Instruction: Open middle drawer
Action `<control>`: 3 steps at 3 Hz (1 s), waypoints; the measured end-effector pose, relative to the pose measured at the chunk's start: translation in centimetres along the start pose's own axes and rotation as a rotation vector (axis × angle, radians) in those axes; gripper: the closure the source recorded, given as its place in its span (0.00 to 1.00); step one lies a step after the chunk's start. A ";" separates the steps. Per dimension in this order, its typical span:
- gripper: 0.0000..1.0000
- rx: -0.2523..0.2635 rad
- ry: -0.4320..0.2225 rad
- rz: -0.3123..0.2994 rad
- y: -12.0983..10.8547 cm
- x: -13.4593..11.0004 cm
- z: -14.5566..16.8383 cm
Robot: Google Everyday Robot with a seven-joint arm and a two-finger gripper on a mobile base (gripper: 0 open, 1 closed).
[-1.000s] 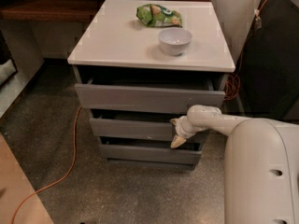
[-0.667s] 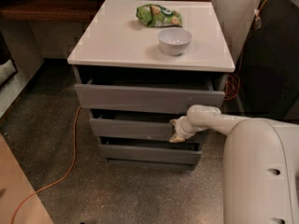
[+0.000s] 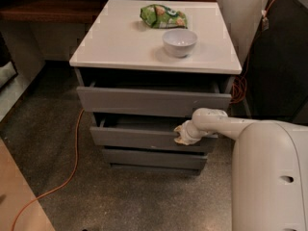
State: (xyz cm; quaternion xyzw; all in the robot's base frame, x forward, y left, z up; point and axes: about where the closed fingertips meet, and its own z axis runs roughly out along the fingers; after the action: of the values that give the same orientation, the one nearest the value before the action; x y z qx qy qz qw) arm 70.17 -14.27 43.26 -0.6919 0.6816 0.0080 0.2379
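Observation:
The white-topped cabinet [image 3: 120, 47] has three grey drawers. The top drawer [image 3: 149, 101] is pulled out a little. The middle drawer [image 3: 134, 137] below it also stands out from the cabinet, with a dark gap above its front. The bottom drawer [image 3: 149, 159] sits further in. My gripper [image 3: 182, 134] is at the right end of the middle drawer's front, at its upper edge, reaching in from my white arm [image 3: 226, 125] on the right.
A white bowl [image 3: 179, 42] and a green snack bag [image 3: 162, 16] lie on the cabinet top. An orange cable [image 3: 72, 162] runs over the speckled floor on the left. A dark panel [image 3: 279, 57] stands at the right, and a wooden shelf [image 3: 43, 6] at the back left.
The gripper has shifted slightly and drawn the middle drawer a little further out. The other drawers look unchanged.

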 end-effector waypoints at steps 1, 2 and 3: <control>1.00 0.000 0.000 0.000 -0.2 -0.2 -0.5; 1.00 -0.006 0.006 0.015 0.9 -0.5 -0.4; 1.00 -0.006 0.006 0.015 0.8 -0.6 -0.7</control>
State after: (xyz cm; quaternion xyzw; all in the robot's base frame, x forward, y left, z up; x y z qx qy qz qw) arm 69.16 -13.94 43.81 -0.6876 0.6874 0.0095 0.2338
